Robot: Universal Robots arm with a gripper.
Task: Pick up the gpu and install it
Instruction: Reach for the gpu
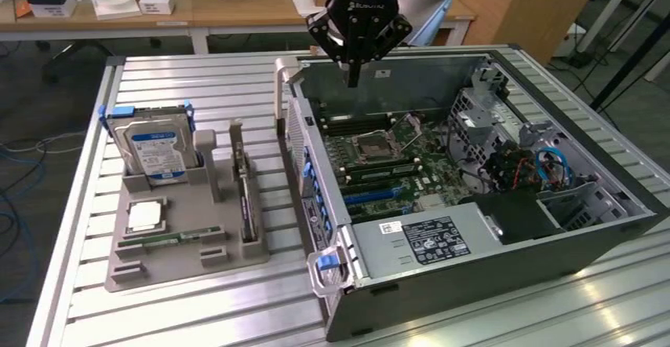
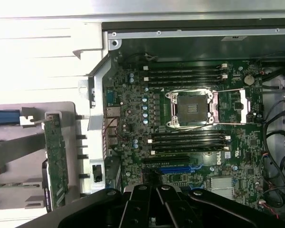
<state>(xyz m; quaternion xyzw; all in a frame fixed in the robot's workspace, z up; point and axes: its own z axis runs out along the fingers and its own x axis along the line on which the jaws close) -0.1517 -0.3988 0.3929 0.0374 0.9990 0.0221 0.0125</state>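
The gpu (image 1: 247,198) stands on edge in a slot of the grey holder (image 1: 172,264) on the exterior view's left; it is a thin dark card with a silver bracket at its far end. From the wrist camera the gpu (image 2: 56,164) appears edge-on, as a narrow green strip. My gripper (image 1: 354,78) hangs over the inside of the open computer case (image 1: 492,276), well away from the card, with its fingers together and nothing between them. In the wrist view the gripper (image 2: 156,197) sits over the motherboard (image 2: 190,128) near a blue expansion slot (image 2: 180,168).
The holder also carries a silver hard drive (image 1: 153,149), a processor (image 1: 144,216) and a green memory stick (image 1: 168,239). The case lies open on a slatted metal table (image 1: 199,315). Inside it are a power supply (image 1: 440,237) and cables (image 1: 544,166).
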